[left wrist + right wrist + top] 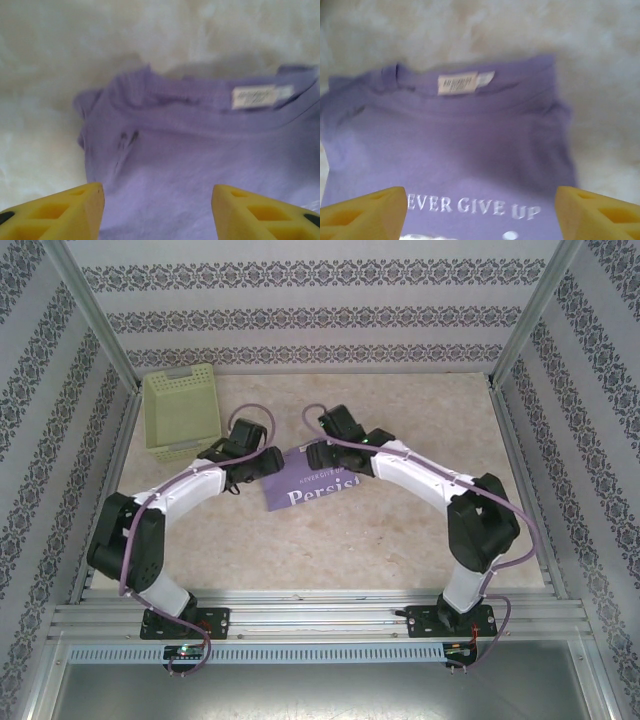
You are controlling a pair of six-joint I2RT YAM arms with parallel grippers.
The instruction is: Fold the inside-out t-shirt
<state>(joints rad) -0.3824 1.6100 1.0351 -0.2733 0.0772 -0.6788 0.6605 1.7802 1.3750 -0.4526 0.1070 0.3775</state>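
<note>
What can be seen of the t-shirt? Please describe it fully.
The t-shirt is lavender, soft cotton by its look, folded flat on the table. White lettering reads NEVER GIVE UP above bigger letters. A white label sits at the collar. The left gripper and the right gripper hang over it, open.

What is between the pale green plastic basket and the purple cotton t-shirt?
The top view shows the left arm's black gripper there, above otherwise bare beige marbled tabletop.

T-shirt [470, 145] reads "NEVER GIVE UP" and "Persist".
</note>
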